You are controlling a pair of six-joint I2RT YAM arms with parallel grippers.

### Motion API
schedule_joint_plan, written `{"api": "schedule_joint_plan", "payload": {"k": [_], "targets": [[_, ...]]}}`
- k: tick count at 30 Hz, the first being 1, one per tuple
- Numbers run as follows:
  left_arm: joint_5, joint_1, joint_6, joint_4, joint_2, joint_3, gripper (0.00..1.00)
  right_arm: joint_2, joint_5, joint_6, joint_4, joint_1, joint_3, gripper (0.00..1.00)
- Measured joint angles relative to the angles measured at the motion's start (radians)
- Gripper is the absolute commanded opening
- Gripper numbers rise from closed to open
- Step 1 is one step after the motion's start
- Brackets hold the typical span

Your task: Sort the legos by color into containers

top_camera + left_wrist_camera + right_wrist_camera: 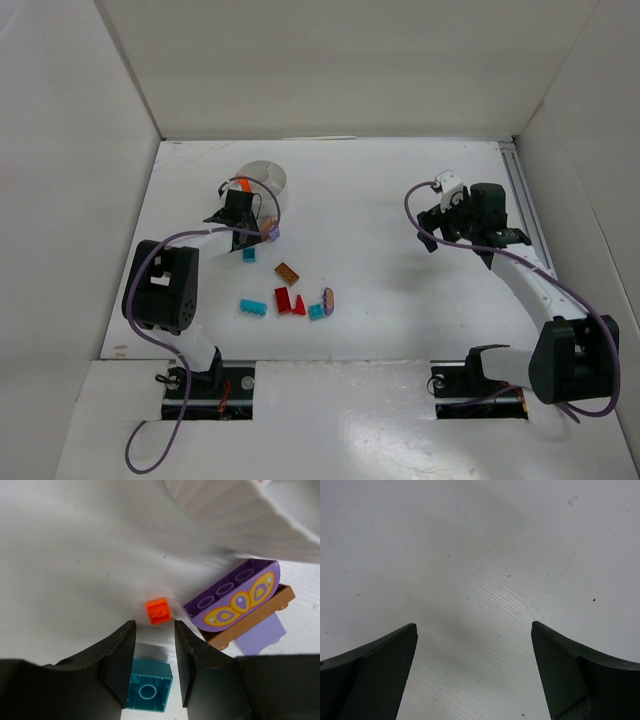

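My left gripper [238, 222] hangs over the table just in front of the white dish [270, 175], jaws slightly apart. In the left wrist view a teal brick [148, 685] lies hollow side up on the table behind the fingers [120, 665], touching neither. A tiny orange lego [158, 611] sits just past the left gripper's [154, 627] tips. A purple half-round piece [232, 597] on a brown-orange plate [252, 619] lies to the right, below the dish wall [240, 515]. My right gripper [474, 626] is wide open and empty over bare table.
Loose legos lie mid-table: a brown-orange brick [287, 271], a teal brick [253, 307], two red pieces [288, 301], another teal piece [316, 310] and a purple-orange round one [328, 297]. The right arm [480, 210] is at the far right. White walls enclose the table.
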Motion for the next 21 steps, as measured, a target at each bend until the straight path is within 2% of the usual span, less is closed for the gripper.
{"api": "schedule_joint_plan", "payload": {"k": [2, 4, 8, 21], "targets": [[-0.003, 0.000, -0.002, 0.005, 0.010, 0.007, 0.33, 0.000, 0.000, 0.000, 0.000, -0.002, 0.000, 1.00], [-0.005, 0.000, -0.003, 0.008, 0.018, 0.015, 0.27, 0.000, 0.000, 0.000, 0.000, -0.004, 0.000, 1.00], [-0.008, 0.000, -0.005, 0.010, 0.021, 0.018, 0.24, 0.000, 0.000, 0.000, 0.000, -0.008, 0.000, 1.00], [-0.021, 0.000, -0.006, 0.008, 0.022, 0.019, 0.05, 0.000, 0.000, 0.000, 0.000, -0.008, 0.000, 1.00]]}}
